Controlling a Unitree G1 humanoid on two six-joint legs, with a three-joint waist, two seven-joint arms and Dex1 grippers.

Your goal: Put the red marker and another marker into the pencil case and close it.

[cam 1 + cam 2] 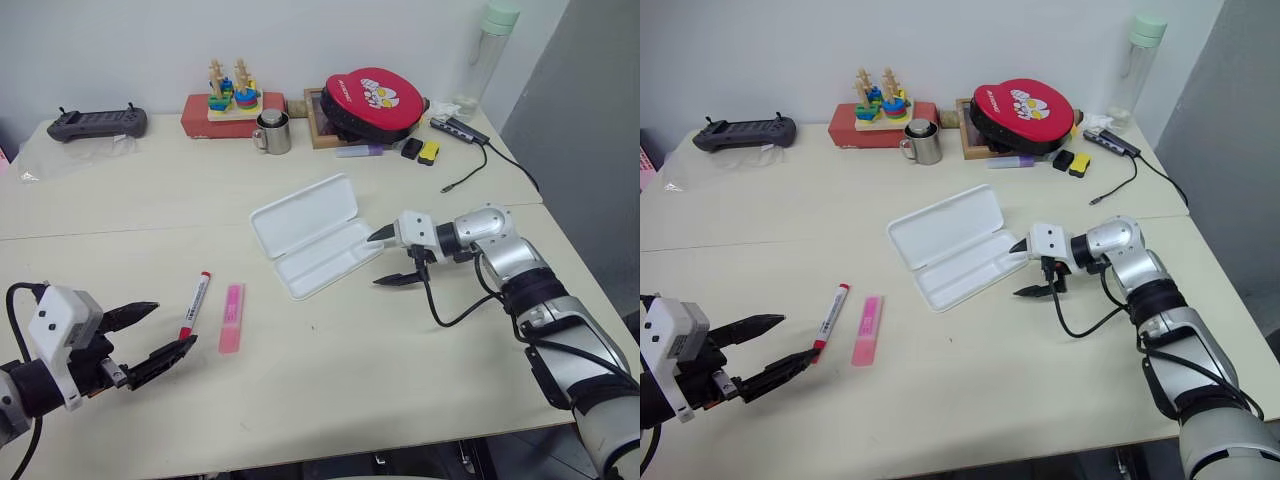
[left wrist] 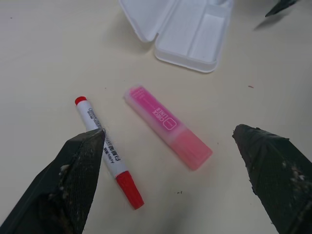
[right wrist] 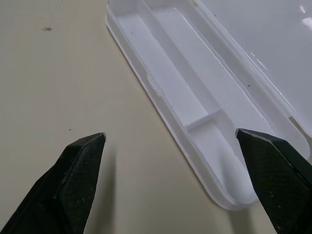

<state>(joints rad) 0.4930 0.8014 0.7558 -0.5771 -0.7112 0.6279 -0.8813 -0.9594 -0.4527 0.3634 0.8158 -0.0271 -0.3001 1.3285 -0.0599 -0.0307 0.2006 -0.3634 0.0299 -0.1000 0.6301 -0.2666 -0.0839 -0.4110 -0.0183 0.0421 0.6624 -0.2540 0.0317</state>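
Red-capped white marker (image 1: 194,305) and flat pink highlighter (image 1: 231,317) are lying just ahead of the wide-open, empty left gripper (image 1: 150,335), while the equally open right gripper (image 1: 388,258) is down low beside the white plastic pencil case (image 1: 310,235), probably to steady it.

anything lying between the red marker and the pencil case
Yes: the pink highlighter lies beside the red marker, on the side toward the open pencil case. Past it is bare table, as the left eye view shows.

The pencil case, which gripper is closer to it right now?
Right. The right gripper sits open just off the open pencil case's tray end; the left gripper is far off, beside the red marker.
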